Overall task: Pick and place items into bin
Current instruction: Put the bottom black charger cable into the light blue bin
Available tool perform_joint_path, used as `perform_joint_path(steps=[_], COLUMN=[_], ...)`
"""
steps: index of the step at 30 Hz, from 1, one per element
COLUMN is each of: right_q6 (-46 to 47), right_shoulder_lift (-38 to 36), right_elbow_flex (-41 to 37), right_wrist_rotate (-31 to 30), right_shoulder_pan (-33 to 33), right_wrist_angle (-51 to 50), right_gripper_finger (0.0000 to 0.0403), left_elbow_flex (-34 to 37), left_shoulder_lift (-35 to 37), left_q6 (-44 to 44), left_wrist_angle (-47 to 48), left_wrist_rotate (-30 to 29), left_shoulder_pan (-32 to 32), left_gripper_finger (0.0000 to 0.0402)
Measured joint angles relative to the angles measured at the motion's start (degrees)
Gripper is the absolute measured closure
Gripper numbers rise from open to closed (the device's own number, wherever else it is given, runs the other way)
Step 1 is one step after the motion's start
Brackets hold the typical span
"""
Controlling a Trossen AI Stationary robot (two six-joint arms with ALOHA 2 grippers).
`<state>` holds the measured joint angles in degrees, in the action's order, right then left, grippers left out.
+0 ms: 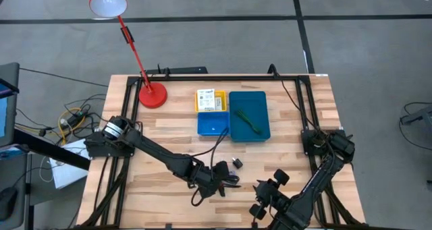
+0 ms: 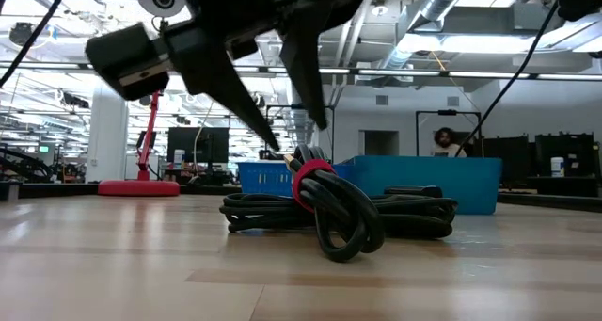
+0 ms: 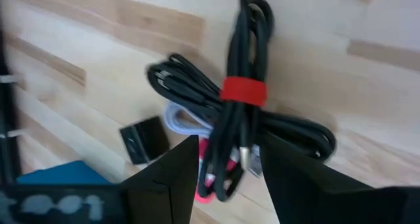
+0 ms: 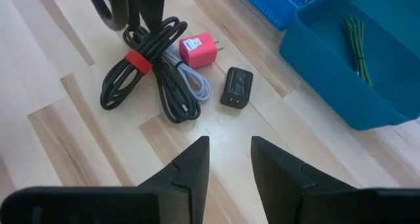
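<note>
A black cable bundle tied with a red strap lies on the wooden table, beside a pink charger, a white cable and a small black box. My left gripper is open, slanting down from above, with the bundle's loops between its fingers. My right gripper hangs open over bare table on the near side of these items. The bin stands farther back. A green cord lies in its teal part and a white labelled box in its yellow part. My left gripper stands astride one end of the black cable bundle, fingers slanting down from above. Whether the fingers touch the cables, I cannot tell. The bundle lies on the table with one end raised.
A red desk lamp stands with its base at the far left, its head over the floor beyond the table. Bare wood lies between the items and the bin's near wall. A person shows in the room far behind.
</note>
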<state>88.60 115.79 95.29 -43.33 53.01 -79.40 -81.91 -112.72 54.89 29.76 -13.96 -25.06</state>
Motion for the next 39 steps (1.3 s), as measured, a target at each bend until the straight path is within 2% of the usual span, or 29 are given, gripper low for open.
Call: perform_joint_path(steps=[39], right_q6=[0.0], right_shoulder_lift=[0.0], right_elbow_flex=[0.0], right_wrist_rotate=[0.0], right_shoulder_pan=[-0.3], right_wrist_angle=[0.2], right_gripper_finger=[0.0296], left_elbow_flex=[-0.5], left_shoulder_lift=[0.0], left_q6=[0.1], left_wrist_angle=[-0.5], left_wrist_rotate=[0.0], left_shoulder_pan=[0.6], left_gripper_finger=[0.0248])
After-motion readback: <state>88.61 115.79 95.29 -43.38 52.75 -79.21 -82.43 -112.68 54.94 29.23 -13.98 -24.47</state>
